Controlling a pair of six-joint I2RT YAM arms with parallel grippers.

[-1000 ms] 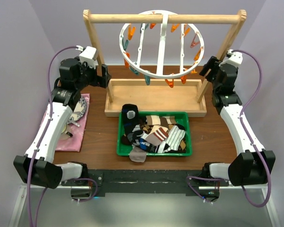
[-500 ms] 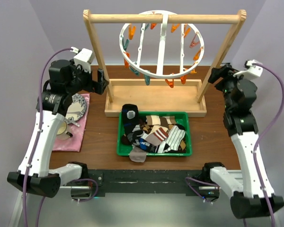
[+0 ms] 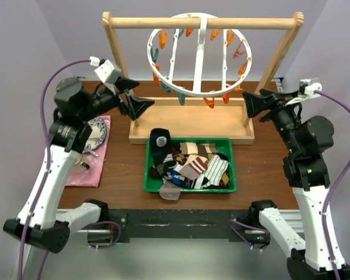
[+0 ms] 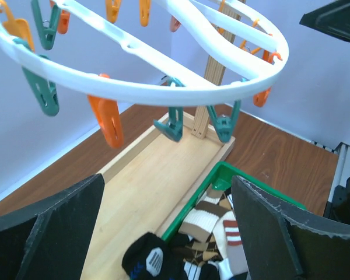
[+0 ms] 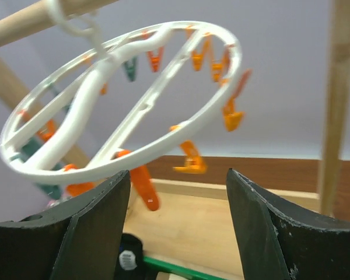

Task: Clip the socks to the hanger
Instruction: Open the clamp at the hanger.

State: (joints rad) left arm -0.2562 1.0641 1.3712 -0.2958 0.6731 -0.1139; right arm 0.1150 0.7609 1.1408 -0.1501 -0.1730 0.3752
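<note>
Looked like a robotics lab cell from my end, not a home. Bare pale walls [image 3: 23,41] boxed in the worktop [image 3: 122,166]. Two arms [image 3: 58,169] were bolted to a black rail [image 3: 181,220], trailing purple cables [image 3: 59,71]. Hanger [image 3: 202,52], wooden frame [image 3: 140,23], socks [image 3: 192,166] and green tray [image 3: 147,166] sat as staged props.

Table [image 3: 122,166] with tray [image 3: 216,140], frame [image 3: 192,121], pink cloth [image 3: 84,175]
</note>
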